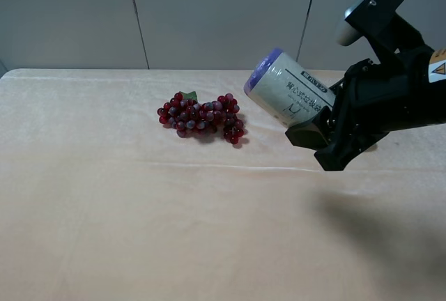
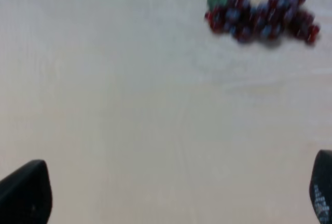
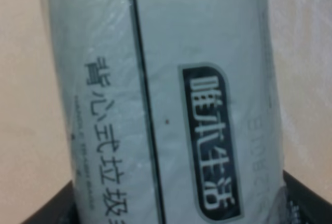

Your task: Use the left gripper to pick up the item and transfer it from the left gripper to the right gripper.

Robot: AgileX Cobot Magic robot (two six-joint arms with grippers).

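The cream-labelled, purple-ended roll juts out tilted, clamped in the right gripper — the left gripper gapes empty.

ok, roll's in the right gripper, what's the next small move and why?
Probably just hold steady: the right gripper is shut on the roll, lifted off the table, and the left gripper is open, empty and apart from it. The handover looks done.

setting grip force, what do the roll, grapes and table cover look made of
The roll: looks like a printed cream label under thin clear film, going by faint wrinkles and sheen in the right wrist view. The grapes: probably glossy plastic, with small highlights, though real fruit can't be excluded. The table cover: matte cream cloth, with a soft crease across it.
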